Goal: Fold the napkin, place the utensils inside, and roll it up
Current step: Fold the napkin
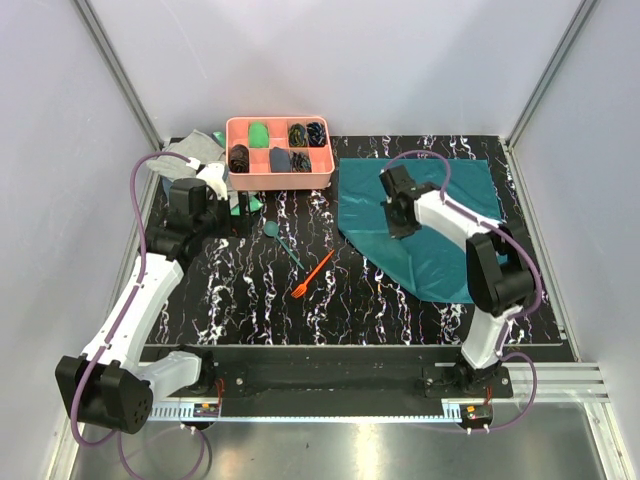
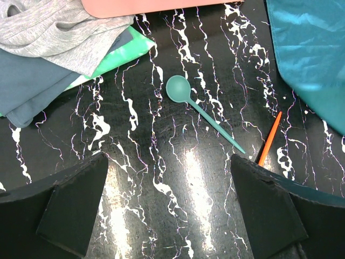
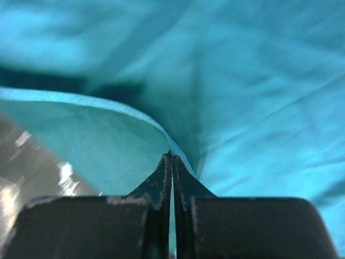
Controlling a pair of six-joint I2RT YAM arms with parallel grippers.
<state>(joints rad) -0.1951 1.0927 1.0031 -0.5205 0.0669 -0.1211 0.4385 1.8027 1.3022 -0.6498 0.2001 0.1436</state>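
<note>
Seen from above, the large teal fabric napkin point(image 1: 445, 235) lies spread out on the black white-veined table point(image 1: 240, 300). Left of the napkin, on bare table, lie the slim teal plastic spoon point(image 1: 282, 240) and the small orange plastic fork point(image 1: 313, 274), well apart from its slanting edge.

In the left wrist view, the left gripper point(image 2: 168, 159) is spread wide, left of the napkin.

In the right wrist view, the right gripper point(image 3: 171, 157) is pressed together, pinching a raised fold at the napkin's edge.

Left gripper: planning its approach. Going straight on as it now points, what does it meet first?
The left gripper would probably meet bare marbled tabletop first, just short of the teal spoon; depth is unclear.
</note>
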